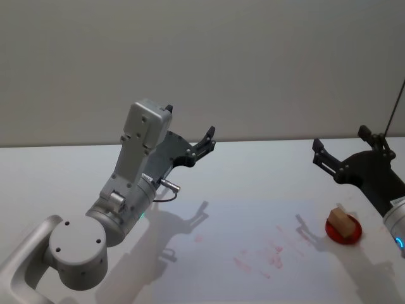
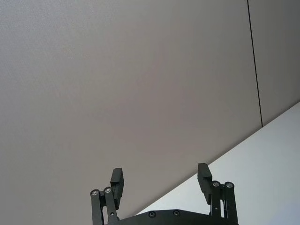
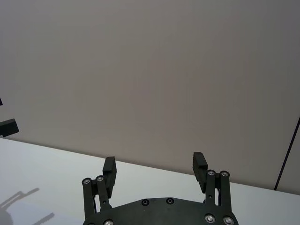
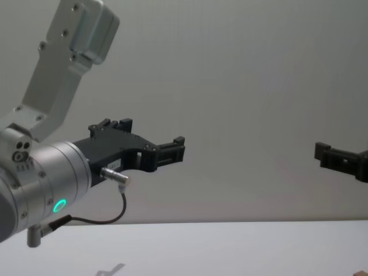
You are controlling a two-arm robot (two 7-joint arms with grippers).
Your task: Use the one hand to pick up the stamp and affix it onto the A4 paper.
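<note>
On the right side of the flat white table (image 1: 76,177), we are seeing the small tan-brown blocky stamp (image 1: 342,221) sitting on a round red ink pad (image 1: 354,237). It is standing on the pad with its paler face turned up and its darker side facing the near edge. It looks about as tall as it is wide, so we cannot tell which way its long axis is running.

Just left of the pad, the white A4 paper sheet (image 1: 253,218) is lying flat on the table, its edges showing only faintly. Smudged red ink marks (image 1: 275,253) are showing on its near right part.

Farther back than the stamp, the black two-finger right gripper (image 1: 342,142) is hanging in the air, well apart from the stamp and touching nothing. Its fingers are spread wide with only the pale wall between them, and they are pointing level and to the far left.

Over the left half of the table, the black two-finger left gripper (image 2: 160,173) is hanging raised on its silver cylindrical wrist (image 4: 57,178), where a green ring light (image 4: 59,205) is glowing. A pale grey boxy arm link (image 1: 142,136) is rising in front of it. Its fingers are also standing apart and gripping nothing, pointing toward the far right. We are seeing both grippers' shadows falling on the table and the paper.
</note>
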